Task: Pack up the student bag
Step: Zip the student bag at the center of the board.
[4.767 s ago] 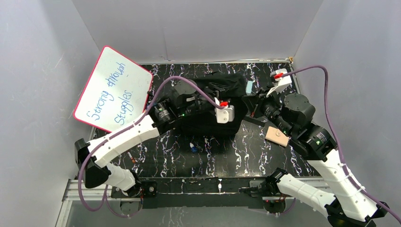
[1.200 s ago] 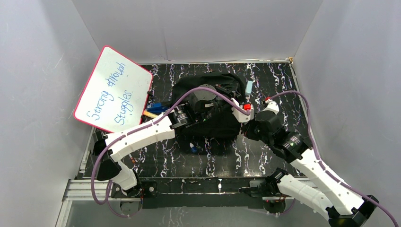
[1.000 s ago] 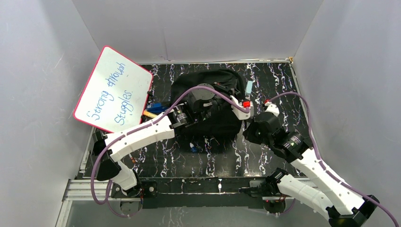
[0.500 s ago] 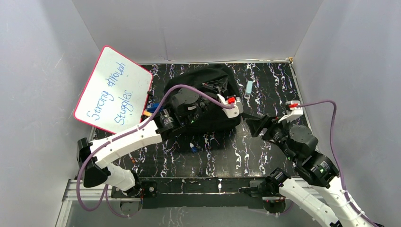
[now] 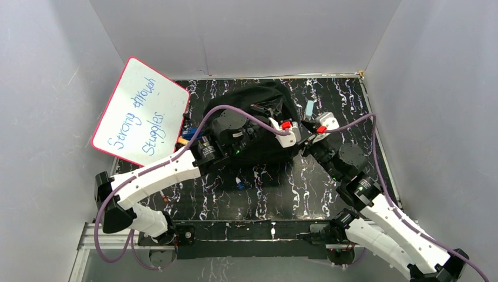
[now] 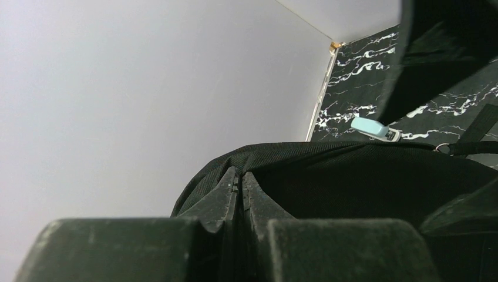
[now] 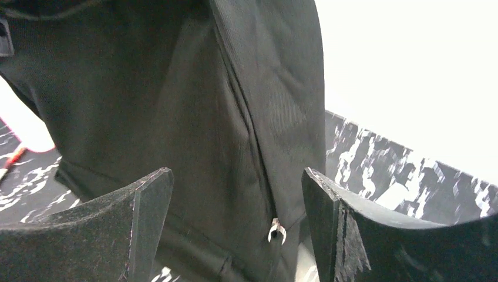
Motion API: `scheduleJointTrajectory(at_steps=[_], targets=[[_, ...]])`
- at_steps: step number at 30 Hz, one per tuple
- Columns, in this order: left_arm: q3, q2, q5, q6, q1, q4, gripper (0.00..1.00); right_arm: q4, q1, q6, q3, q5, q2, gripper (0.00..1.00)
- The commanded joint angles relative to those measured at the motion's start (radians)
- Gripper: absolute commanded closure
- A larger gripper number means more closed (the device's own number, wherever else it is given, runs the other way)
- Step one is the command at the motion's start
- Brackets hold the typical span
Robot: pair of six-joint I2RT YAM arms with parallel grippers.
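Observation:
The student bag, a large black fabric backpack, stands at the middle back of the table. My left gripper reaches over it from the left. In the left wrist view this gripper is shut on the bag's upper fabric rim and holds it up. My right gripper is open at the bag's right side. The right wrist view shows the bag's side panel and a metal zipper pull between the spread fingers, which touch nothing.
A pink-edged whiteboard leans at the left wall, with pens at its foot. A light blue stapler lies right of the bag, also seen as the stapler in the left wrist view. A small blue item lies in front of the bag.
My right gripper opened, drew back to the right, then returned to the bag's right side. The left gripper stayed shut on the bag and pulled its top up and leftward.

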Motion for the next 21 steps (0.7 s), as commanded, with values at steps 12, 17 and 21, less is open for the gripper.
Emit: scheduleJointTrajectory(at_steps=[12, 17, 21], targets=[[-0.07, -0.174, 0.22, -0.086, 0.005, 0.006, 1.0, 0.422, 0.0, -0.297, 0.034, -0.081, 0.225, 0.44], [-0.086, -0.2, 0.145, -0.11, 0.005, -0.016, 0.77, 0.394, 0.0, -0.23, 0.047, -0.039, 0.224, 0.9], [-0.177, -0.263, 0.021, -0.166, 0.005, 0.035, 0.53, 0.292, 0.001, -0.149, 0.104, 0.053, 0.243, 0.99]])
